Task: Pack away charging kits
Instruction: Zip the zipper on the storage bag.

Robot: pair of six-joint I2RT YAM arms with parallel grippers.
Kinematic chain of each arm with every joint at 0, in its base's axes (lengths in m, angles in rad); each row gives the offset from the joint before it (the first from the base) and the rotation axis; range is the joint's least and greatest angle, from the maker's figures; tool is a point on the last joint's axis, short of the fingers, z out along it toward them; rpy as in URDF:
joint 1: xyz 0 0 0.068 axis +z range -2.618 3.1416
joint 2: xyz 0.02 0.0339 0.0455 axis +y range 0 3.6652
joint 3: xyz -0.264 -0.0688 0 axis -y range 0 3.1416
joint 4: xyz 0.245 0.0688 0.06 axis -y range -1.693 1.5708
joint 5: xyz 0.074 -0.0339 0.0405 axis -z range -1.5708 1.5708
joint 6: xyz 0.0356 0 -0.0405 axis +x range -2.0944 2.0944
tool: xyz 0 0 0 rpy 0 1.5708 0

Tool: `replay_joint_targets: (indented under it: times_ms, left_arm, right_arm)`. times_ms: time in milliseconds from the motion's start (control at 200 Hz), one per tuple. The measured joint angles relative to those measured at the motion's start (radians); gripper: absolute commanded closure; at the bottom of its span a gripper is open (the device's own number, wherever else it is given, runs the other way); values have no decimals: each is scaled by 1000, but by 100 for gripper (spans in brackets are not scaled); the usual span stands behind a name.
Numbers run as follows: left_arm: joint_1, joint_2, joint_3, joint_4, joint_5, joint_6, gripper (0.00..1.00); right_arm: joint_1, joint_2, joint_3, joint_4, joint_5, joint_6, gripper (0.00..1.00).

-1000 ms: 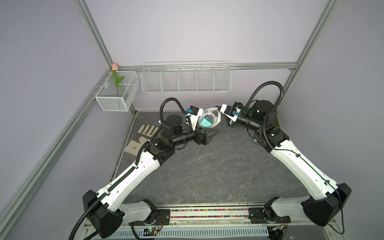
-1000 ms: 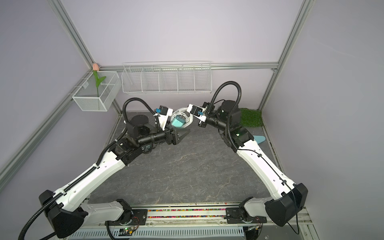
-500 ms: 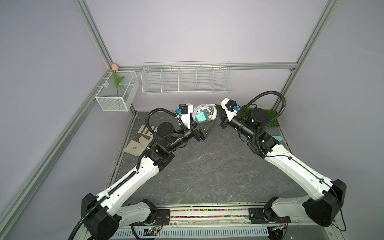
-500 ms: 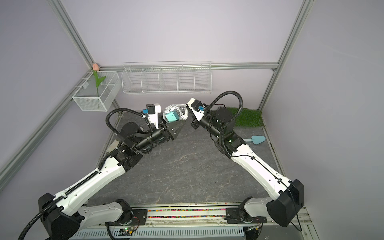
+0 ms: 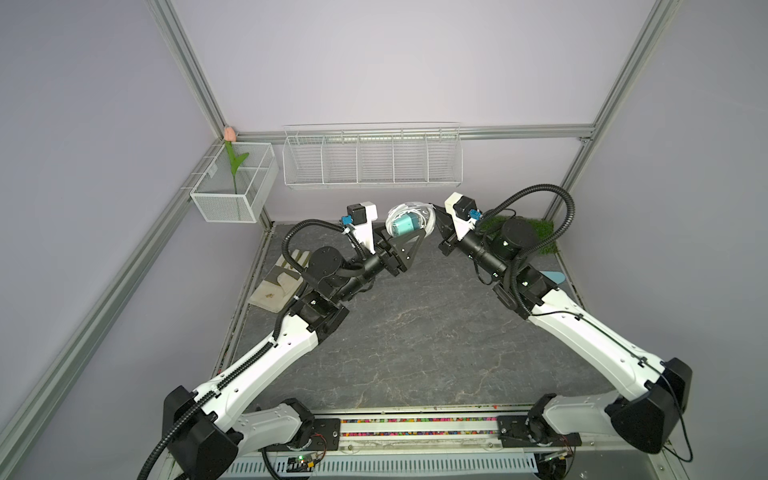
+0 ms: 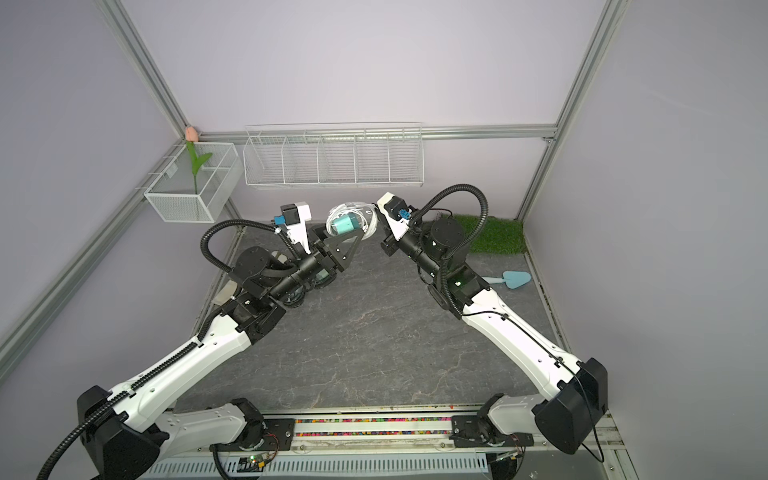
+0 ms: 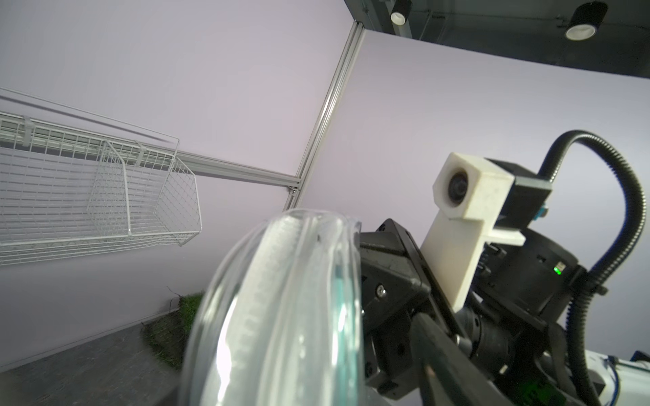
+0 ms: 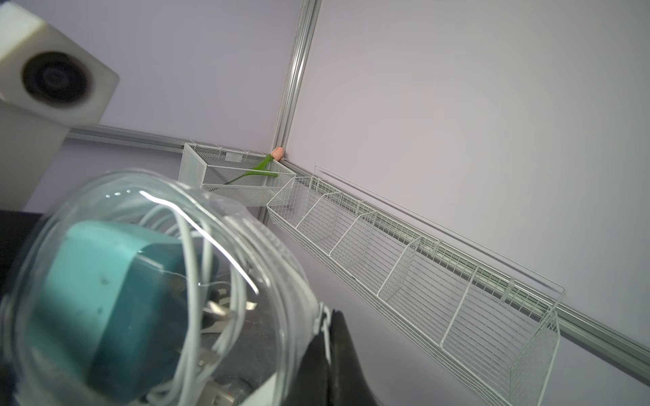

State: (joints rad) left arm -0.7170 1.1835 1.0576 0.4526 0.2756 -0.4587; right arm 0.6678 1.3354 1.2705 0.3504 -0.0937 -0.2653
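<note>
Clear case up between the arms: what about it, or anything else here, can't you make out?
- Left tool: whether it clamps the clear case is unclear; the case fills the left wrist view and hides its fingers.
- Teal plug: partly masked by white cable loops and glare, right wrist view.
- Trowel: mostly behind the right arm in a top view.
- Glove: partly under the left arm, both top views.

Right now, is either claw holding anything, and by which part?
Both hold the clear case: the right claw pinches the small zipper pull at its rim; the left claw appears to clamp across its broad faces.
</note>
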Motion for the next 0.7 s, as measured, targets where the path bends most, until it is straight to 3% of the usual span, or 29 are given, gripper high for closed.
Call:
replay_joint_targets:
  times_ms: [150,220,465,700]
  left_arm:
    - [6,0,1,10,-11,-10,77]
    - [8,3,5,6,-10,-11,100]
    - [15,12,52,-98,-5,-11,100]
    - [60,69,266,-456,143,-8,100]
  right_arm:
    - [0,0,-11,7,0,0,94]
    - [0,0,-21,19,0,1,94]
    - [-20,-3,-43,25,-23,-82,94]
    - [-113,-4,-39,-71,-205,-298,94]
